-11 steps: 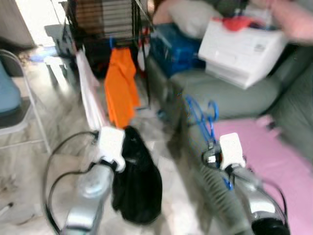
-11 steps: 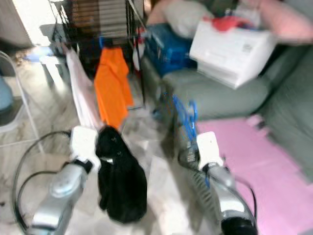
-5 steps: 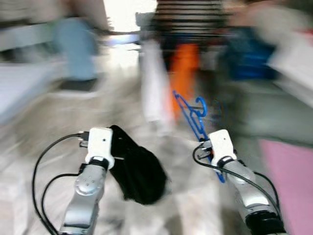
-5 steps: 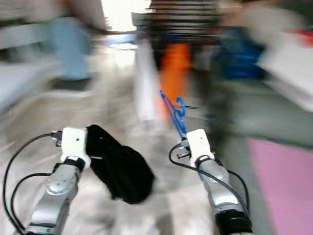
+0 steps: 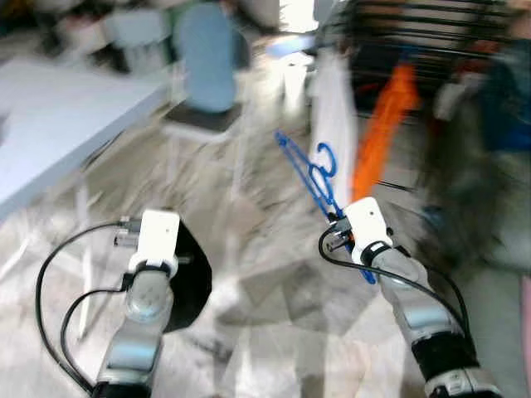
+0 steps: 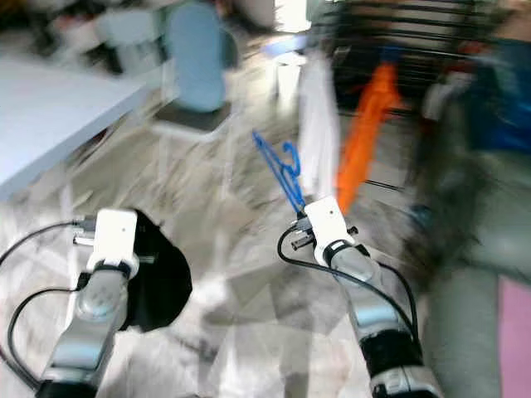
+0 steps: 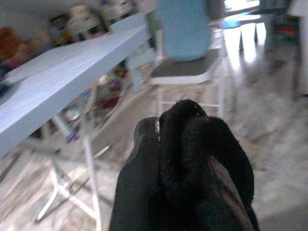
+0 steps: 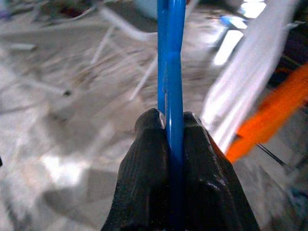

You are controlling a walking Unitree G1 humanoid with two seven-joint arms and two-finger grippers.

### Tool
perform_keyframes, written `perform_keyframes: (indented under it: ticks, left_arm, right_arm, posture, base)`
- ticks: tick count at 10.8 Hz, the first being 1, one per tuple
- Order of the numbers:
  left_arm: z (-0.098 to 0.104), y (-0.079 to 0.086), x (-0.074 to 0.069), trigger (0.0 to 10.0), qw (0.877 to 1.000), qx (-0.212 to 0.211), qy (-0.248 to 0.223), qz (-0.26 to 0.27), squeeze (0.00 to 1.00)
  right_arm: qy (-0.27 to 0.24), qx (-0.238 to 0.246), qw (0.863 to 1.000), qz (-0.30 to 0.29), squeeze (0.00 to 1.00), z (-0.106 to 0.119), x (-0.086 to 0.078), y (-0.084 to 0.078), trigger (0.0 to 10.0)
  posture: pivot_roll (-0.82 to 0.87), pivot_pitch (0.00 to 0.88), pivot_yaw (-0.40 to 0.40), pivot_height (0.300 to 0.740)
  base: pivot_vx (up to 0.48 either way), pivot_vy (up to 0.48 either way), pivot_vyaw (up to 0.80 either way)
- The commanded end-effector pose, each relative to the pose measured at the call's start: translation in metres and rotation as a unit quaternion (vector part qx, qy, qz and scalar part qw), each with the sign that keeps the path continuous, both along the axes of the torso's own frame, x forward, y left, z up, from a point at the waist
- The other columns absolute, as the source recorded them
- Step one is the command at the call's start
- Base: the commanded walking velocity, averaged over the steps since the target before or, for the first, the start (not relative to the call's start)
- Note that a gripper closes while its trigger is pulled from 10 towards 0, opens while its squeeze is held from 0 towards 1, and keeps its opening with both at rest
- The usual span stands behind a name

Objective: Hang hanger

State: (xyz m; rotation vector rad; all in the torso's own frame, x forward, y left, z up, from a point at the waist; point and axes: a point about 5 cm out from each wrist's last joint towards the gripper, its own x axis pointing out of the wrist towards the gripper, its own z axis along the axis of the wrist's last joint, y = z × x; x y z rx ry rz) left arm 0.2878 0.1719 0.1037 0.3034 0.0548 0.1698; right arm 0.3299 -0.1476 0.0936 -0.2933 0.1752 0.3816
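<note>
My right hand [image 8: 168, 130] is clenched on the blue hanger [image 5: 311, 172], the two black fingers [image 8: 147, 159] pinching its thin plastic edge-on so that the frame stands up and away from my wrist. In the head views the hanger rises from the middle of the frame toward upper centre, hook end uppermost. I judge I hold it low on the body like this so the hook stays free to catch a rail.

My left hand [image 7: 185, 144] grasps a black garment [image 5: 187, 282]; the dark cloth bunches over the fingers and sags at lower left of the head views, beside my forearm. It seems to me I carry it on that side to keep it clear of the hanger until the two are brought together, though that is only my reading.

The drying rack [image 5: 431, 37], a dark wire frame at upper right, is probably where the hanger belongs. An orange cloth [image 5: 382, 133] and a white cloth [image 5: 336, 124] already hang from it. The hanger's tip is near them in the picture but apart from the rack's bars, so the hanging is not yet done.

The floor [image 5: 274, 307] is pale marbled tile, glossy with window light at the top. A white bench [image 5: 58, 124] fills the upper left, with a blue-backed chair [image 5: 207, 66] next to it at upper centre. Everything is smeared with blur.
</note>
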Motion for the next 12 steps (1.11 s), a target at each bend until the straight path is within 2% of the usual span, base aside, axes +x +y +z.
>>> perform_keyframes:
  ticks: [1,3,4,5,6,7,9,12]
  left_arm:
    - [-0.001,0.011,0.000,10.0,1.000,0.004,0.004,0.029,0.00]
    - [-0.001,0.009,0.002,10.0,1.000,0.002,0.006,0.020,0.00]
    - [-0.001,0.006,0.003,10.0,0.999,-0.022,0.010,-0.026,0.00]
    - [-0.003,0.008,0.003,10.0,0.999,-0.024,0.016,-0.040,0.00]
    - [-0.007,0.015,0.004,10.0,0.999,-0.015,0.024,-0.022,0.00]
    - [-0.006,0.016,0.006,10.0,0.999,-0.038,0.020,-0.018,0.00]
    - [-0.006,0.009,0.007,10.0,0.997,-0.053,0.026,-0.049,0.00]
    - [-0.005,-0.006,0.014,10.0,0.994,-0.077,0.028,-0.079,0.00]
  right_arm:
    - [-0.024,0.002,0.999,0.046,0.00,0.014,0.007,0.020,10.0]
    - [-0.027,0.002,0.995,0.094,0.00,0.024,0.017,0.035,10.0]
    - [-0.026,0.003,0.993,0.119,0.00,0.026,0.018,0.042,10.0]
    - [-0.025,0.001,0.991,0.130,0.00,0.026,0.018,0.044,10.0]
    - [-0.023,0.011,0.992,0.122,0.00,0.024,0.017,0.043,10.0]
    - [-0.014,0.045,0.995,0.090,0.00,0.020,0.015,0.038,10.0]
    - [-0.004,0.074,0.997,0.029,0.00,0.013,0.010,0.026,10.0]
    - [0.010,0.086,0.996,-0.029,0.00,0.003,0.001,0.015,10.0]
  posture:
    - [-0.15,0.000,0.013,0.740]
    - [-0.14,0.000,0.009,0.740]
    - [-0.13,0.000,0.007,0.740]
    - [-0.13,0.000,0.004,0.740]
    - [-0.13,0.000,-0.001,0.740]
    - [-0.13,0.000,0.000,0.740]
    - [-0.14,0.000,0.008,0.740]
    - [-0.16,0.000,0.019,0.740]
  base:
    - [0.000,0.000,0.80]
    - [0.000,0.000,0.80]
    - [0.000,0.000,0.00]
    - [0.000,0.000,0.00]
    - [0.000,0.000,0.00]
    - [0.000,0.000,0.00]
    - [0.000,0.000,0.00]
    - [0.000,0.295,-0.80]
